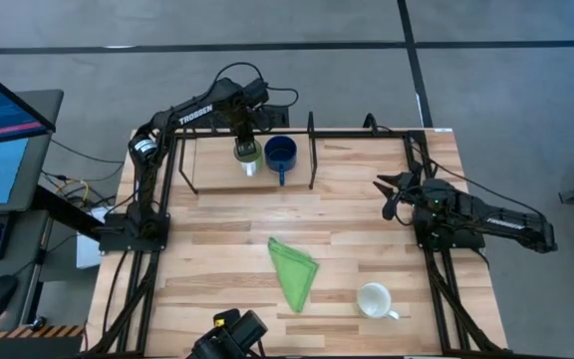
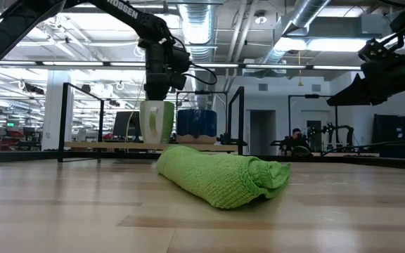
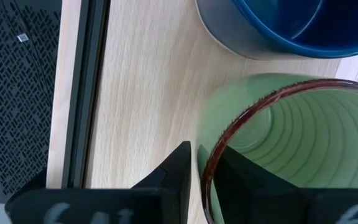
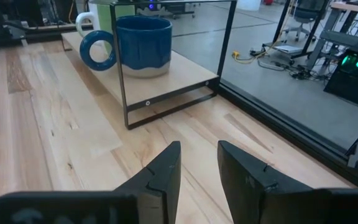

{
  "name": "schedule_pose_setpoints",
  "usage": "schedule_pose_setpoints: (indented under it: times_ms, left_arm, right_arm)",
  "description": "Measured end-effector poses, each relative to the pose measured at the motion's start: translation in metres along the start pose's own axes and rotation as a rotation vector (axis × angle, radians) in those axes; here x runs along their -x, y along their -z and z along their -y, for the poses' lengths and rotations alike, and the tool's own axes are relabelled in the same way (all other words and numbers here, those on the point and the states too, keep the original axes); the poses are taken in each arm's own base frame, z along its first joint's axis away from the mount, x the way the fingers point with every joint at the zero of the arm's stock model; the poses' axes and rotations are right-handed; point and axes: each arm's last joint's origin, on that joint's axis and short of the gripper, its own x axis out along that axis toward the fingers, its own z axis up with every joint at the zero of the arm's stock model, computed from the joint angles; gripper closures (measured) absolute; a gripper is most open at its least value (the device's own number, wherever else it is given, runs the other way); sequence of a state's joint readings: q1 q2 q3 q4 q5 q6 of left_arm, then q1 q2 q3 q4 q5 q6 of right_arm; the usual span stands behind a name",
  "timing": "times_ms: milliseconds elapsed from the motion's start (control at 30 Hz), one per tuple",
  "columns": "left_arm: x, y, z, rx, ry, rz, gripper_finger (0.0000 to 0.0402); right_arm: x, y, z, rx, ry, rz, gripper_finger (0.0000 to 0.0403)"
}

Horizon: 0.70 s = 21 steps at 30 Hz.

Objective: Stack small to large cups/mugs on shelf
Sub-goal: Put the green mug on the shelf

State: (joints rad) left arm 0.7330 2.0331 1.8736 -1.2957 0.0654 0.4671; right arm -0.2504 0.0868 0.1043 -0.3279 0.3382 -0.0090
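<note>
The light green mug (image 3: 291,143) stands upright on the shelf's wooden base (image 1: 217,170), just left of the dark blue mug (image 1: 280,153), which stands there too. My left gripper (image 3: 204,174) points down over the green mug's rim, slightly open, one finger inside the mug and one outside. The white mug (image 1: 374,299) sits on the table near the front right. My right gripper (image 4: 199,168) waits open at the table's right side with nothing between its fingers. My left gripper straddles the green mug's rim (image 3: 207,165) from above. A thin strip of wood shows between the outer finger (image 3: 179,174) and the mug's wall. Whether the inner finger touches the rim I cannot tell. The mug rests with its bottom (image 2: 157,140) on the shelf.
A folded green cloth (image 1: 293,271) lies mid-table toward the front. The shelf's black rod frame (image 4: 123,81) rises around the mugs. Bare tabletop lies between the shelf and the cloth.
</note>
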Motion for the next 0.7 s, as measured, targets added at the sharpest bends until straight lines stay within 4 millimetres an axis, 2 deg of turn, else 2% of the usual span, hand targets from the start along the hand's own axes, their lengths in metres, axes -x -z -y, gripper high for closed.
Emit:
schedule_pose_setpoints:
  times_ms: [700]
  left_arm:
    - [0.0012,0.0014,-0.0011,0.023,-0.051,-0.029,0.0349]
  right_arm:
    - [0.0,0.0,0.0,0.001,0.0,0.0,0.0275]
